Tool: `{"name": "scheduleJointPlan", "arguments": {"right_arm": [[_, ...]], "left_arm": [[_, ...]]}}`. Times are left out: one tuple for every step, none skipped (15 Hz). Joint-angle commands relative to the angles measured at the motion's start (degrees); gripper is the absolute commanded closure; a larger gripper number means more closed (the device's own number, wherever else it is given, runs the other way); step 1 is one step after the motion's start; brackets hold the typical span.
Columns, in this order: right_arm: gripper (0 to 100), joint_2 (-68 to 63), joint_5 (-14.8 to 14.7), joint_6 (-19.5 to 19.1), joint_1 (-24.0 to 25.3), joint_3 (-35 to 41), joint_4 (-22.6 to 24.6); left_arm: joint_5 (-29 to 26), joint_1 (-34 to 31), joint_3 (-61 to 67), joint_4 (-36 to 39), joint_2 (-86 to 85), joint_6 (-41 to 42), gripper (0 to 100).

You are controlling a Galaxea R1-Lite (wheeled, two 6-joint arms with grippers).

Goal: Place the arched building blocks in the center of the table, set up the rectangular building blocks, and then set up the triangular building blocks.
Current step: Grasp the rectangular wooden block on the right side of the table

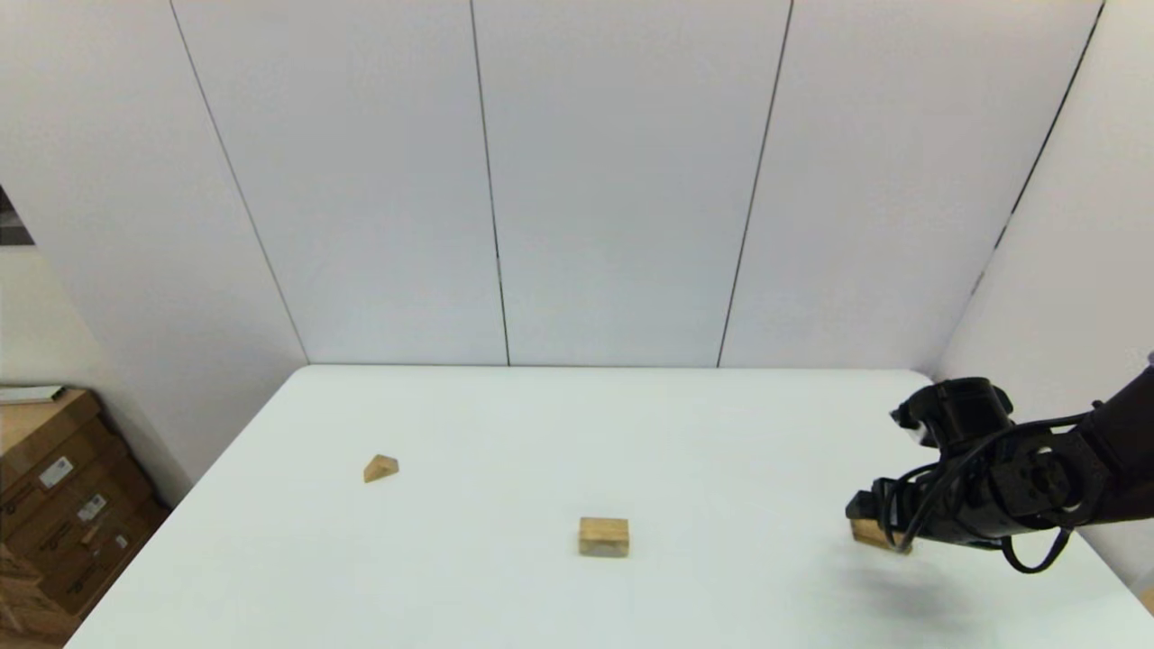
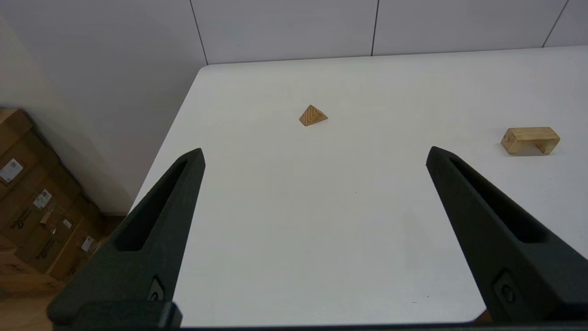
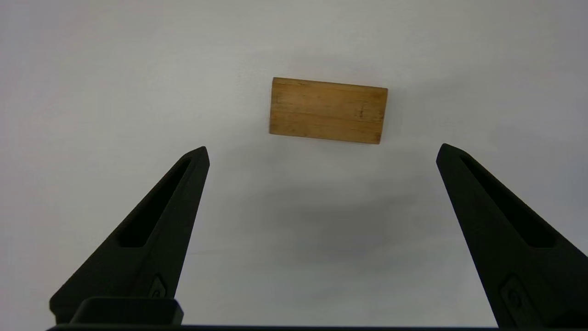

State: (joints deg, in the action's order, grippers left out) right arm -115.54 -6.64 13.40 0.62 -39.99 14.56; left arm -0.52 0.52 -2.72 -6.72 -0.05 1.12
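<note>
- Fingers (image 3: 151, 230) of the right gripper (image 3: 321, 151) spread wide apart, holding nothing, poised directly above the flat slab (image 3: 328, 110).
- Flat slab lying broad face up on the table (image 1: 721, 433), near its right edge; long axis across the gap between the two fingers, not touching either.
- In the head view, right gripper (image 1: 870, 518) low over the right side of the table, covering most of the flat slab (image 1: 874, 534).
- Fingers (image 2: 151, 230) of the left gripper (image 2: 314, 154) also wide apart and empty, hanging back over the near left part of the table, well apart from all blocks.
- Arched block (image 1: 603, 536) around the table's middle, standing on its two legs, cut-out facing down; long axis running left to right.
- Wedge (image 1: 380, 468) on the left side of the table, well apart from the arched block, resting on a flat side with ridge up; triangular end face with ringed grain toward the left gripper.
</note>
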Motion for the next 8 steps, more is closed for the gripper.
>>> {"name": "scheduleJointPlan", "arguments": {"right_arm": [[0, -0.6, 0.1, 0.1, -0.2, -0.1, 0.0], [0, -0.6, 0.1, 0.2, -0.2, -0.1, 0.0], [0, -0.9, 0.1, 0.1, -0.2, -0.1, 0.1], [0, -1.3, 0.1, 0.1, -0.3, -0.1, 0.0], [0, -1.2, 0.2, 0.0, -0.4, 0.0, 0.0], [0, -0.8, 0.4, -0.4, -0.7, 0.5, 0.1], [0, -0.4, 0.4, -1.3, -1.3, 0.4, 0.1], [0, 0.4, 0.6, -4.3, -3.5, -0.2, 0.1]], "left_arm": [[0.0, 0.0, 0.0, -0.1, 0.0, 0.0, 0], [0.0, 0.0, 0.0, -0.1, 0.0, 0.0, 0], [0.0, 0.0, 0.0, -0.1, 0.0, 0.0, 0], [0.0, 0.0, 0.0, -0.1, 0.0, 0.0, 0], [0.0, 0.0, 0.0, -0.1, 0.0, 0.0, 0], [0.0, 0.0, 0.0, -0.1, 0.0, 0.0, 0], [0.0, 0.0, 0.0, -0.1, 0.0, 0.0, 0], [0.0, 0.0, 0.0, -0.1, 0.0, 0.0, 0]]}}
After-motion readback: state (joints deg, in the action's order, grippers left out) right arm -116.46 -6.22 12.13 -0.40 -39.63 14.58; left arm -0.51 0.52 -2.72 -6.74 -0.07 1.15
